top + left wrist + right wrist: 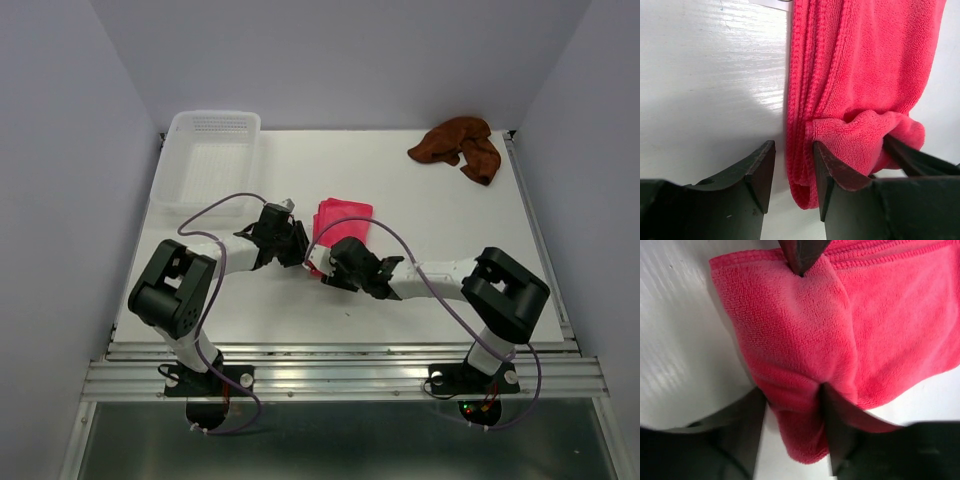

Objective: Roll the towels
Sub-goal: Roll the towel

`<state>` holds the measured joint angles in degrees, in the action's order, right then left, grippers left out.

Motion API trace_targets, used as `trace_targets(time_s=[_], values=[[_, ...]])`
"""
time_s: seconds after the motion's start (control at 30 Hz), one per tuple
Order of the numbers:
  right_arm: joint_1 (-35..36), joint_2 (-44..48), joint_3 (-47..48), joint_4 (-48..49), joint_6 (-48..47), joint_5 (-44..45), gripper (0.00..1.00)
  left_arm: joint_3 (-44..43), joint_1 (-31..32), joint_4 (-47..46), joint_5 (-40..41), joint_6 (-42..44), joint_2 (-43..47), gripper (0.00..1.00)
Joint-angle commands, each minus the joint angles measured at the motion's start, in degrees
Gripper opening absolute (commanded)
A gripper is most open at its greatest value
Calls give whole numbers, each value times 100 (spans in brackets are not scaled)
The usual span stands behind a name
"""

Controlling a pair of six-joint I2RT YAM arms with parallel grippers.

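White table (470, 215), pale walls around it. Near the table's middle my right gripper (790, 390) is closing on the near end of the pink towel (890, 315), which bunches into a thick fold there. My left gripper (792, 150) straddles its layered left edge, jaws half apart. The brown towel (458, 147) lies crumpled at the far right corner.

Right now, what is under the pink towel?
Only the white table shows around the pink towel. Its folded layers cover whatever lies directly beneath.
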<state>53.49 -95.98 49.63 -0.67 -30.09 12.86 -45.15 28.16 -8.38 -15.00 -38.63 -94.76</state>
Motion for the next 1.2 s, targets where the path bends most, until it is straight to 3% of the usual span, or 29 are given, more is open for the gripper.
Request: trace_targets(time_s=[0.0,0.03,0.1,0.13,0.23,0.33,0.53,0.93,1.1,1.17], values=[[-23,-228,-67,497,46,155,42,-170,23,153,-11,92,150,47],[-23,-236,-58,523,81,146,20,-170,23,187,6,93,290,48],[-23,-184,151,419,239,-19,14,-161,5,319,33,110,562,50],[-23,-140,379,-217,501,-116,12,-179,5,415,50,110,651,51],[-23,123,1248,-1238,1414,-844,13,-153,-4,714,164,119,1054,59],[-23,221,1444,-1619,2066,-1834,14,-91,-30,1038,400,75,1424,72],[-76,-323,1831,-2226,2822,-2516,10,120,-74,1321,832,-241,2302,86],[-1007,-1510,2674,-2210,4027,-5460,9,233,-267,2701,2071,-636,2813,94],[-1323,-1923,2798,-2210,4519,-5961,8,594,-504,2465,1818,-760,3060,99],[-1412,-2186,2824,-2184,4765,-6356,8,778,-514,2096,1301,-681,3112,99]])
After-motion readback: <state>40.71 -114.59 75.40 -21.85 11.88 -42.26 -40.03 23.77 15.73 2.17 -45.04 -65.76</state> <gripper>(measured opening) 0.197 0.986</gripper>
